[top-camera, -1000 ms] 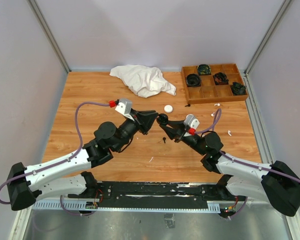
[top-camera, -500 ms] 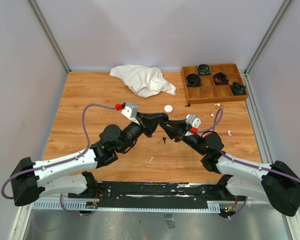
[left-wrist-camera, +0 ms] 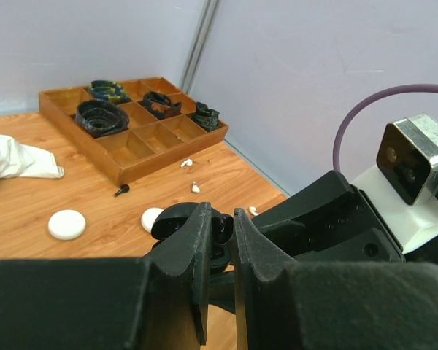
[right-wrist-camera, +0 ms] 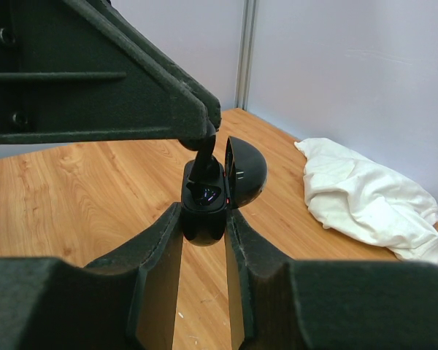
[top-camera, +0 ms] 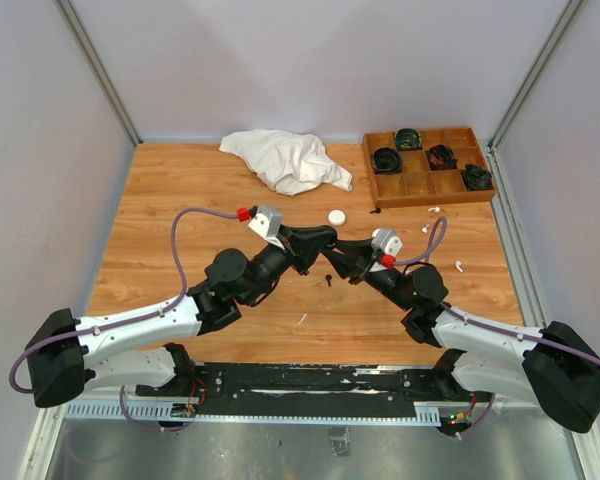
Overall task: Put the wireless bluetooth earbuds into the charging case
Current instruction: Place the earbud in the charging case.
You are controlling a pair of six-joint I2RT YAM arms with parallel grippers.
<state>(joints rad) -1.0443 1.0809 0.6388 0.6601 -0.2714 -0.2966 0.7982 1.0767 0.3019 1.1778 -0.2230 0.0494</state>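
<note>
My right gripper point(right-wrist-camera: 204, 219) is shut on a black charging case point(right-wrist-camera: 204, 195) with its lid point(right-wrist-camera: 245, 171) swung open, held above the table. My left gripper point(left-wrist-camera: 220, 217) is shut on a black earbud point(left-wrist-camera: 224, 227), whose stem point(right-wrist-camera: 204, 157) sits at the case's open mouth. In the top view the two grippers meet at mid-table, left point(top-camera: 322, 240) against right point(top-camera: 332, 256). Another black earbud point(top-camera: 328, 280) lies on the wood below them. White earbuds point(top-camera: 433, 209) lie near the tray.
A wooden compartment tray point(top-camera: 427, 190) with coiled black items stands at the back right. A white cloth point(top-camera: 285, 160) lies at the back middle. A white round case point(top-camera: 336, 217) lies beyond the grippers. More white earbuds point(top-camera: 458, 266) lie to the right.
My left arm has moved right and brought the black earbud up to the open case. The right gripper has held the case nearly still.
</note>
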